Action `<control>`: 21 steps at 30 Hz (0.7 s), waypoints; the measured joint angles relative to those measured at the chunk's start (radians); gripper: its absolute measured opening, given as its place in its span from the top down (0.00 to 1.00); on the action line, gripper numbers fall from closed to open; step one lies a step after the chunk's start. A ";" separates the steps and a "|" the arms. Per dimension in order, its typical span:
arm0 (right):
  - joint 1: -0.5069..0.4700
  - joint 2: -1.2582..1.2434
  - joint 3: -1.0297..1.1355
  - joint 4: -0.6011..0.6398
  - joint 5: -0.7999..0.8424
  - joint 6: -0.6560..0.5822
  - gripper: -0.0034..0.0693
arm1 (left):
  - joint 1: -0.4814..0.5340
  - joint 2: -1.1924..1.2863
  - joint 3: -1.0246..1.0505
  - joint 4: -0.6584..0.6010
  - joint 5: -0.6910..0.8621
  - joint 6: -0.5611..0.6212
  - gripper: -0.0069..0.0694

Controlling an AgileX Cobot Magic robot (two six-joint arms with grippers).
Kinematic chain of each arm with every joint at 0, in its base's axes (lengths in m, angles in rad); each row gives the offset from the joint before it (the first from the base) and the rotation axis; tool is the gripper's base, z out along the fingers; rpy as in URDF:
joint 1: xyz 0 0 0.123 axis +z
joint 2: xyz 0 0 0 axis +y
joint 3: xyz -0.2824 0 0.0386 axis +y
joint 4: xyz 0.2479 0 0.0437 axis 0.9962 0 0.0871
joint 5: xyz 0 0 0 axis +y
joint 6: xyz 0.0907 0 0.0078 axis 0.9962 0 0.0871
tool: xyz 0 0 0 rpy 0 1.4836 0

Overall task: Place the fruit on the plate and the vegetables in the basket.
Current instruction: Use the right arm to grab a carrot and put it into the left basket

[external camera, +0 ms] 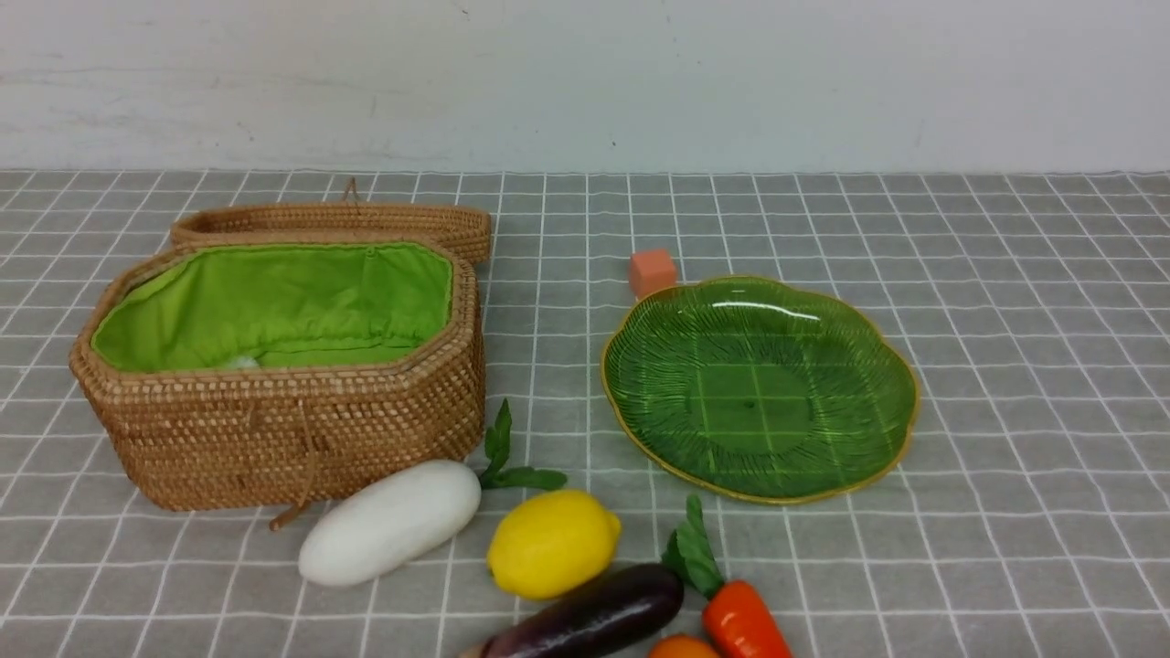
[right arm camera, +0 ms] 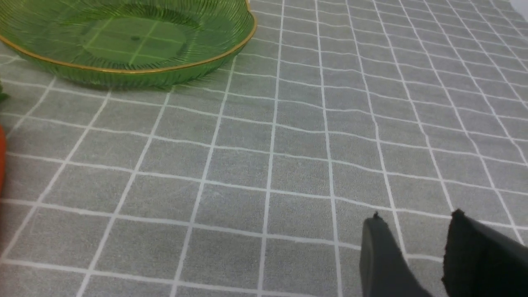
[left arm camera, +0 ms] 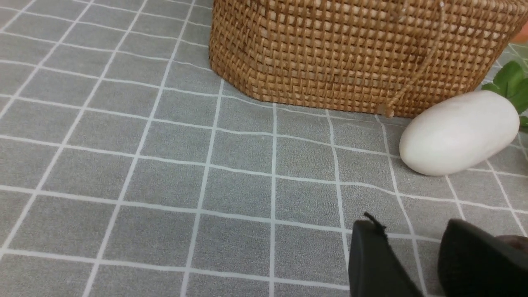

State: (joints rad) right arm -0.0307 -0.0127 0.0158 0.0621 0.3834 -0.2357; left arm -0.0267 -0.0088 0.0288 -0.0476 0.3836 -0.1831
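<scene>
Both tools hang low over the grey checked tabletop (external camera: 1005, 320) with nothing in them. On the left tool (left arm camera: 410, 225) the two black fingers (left arm camera: 371, 260) stand apart and I can see cloth between them. The right tool (right arm camera: 416, 216) is the same, fingers apart over bare cloth.

No food looks sorted yet. The big tan woven rattan basket (external camera: 292, 429) with the bright green lining sits on the left, and its woven lid (external camera: 366, 219) lies just behind it. The wide green glass plate (external camera: 759, 388) with the gold rim is on the right, and it is bare. A small orange cube (external camera: 652, 271) sits right by its far edge.

The food waits near the front. The smooth white oblong vegetable (external camera: 388, 521) lies just beside the basket's near wall. Right of it is the round yellow lemon (external camera: 551, 542), then the shiny dark purple aubergine (external camera: 594, 612) and the orange-red carrot (external camera: 740, 621) with green leaves. A bit of an orange-yellow fruit (external camera: 681, 647) peeks in at the near edge.

Lots could go wrong. The lemon, aubergine and carrot are packed close, so fingers coming down on one may knock another away. The white vegetable looks slippery and fat; it could pop out of a pinch. The lemon could roll off the shallow plate if let go too high.
</scene>
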 joint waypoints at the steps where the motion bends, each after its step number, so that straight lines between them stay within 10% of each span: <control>1: 0.000 0.000 0.000 -0.004 -0.002 0.000 0.62 | 0.000 0.000 0.000 0.000 0.000 0.000 0.60; 21: 0.000 0.000 0.011 -0.015 -0.656 -0.055 0.62 | 0.000 0.000 0.000 0.000 0.000 0.000 0.60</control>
State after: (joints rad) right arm -0.0303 -0.0127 0.0272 0.0469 -0.2724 -0.2911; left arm -0.0267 -0.0088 0.0288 -0.0476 0.3836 -0.1831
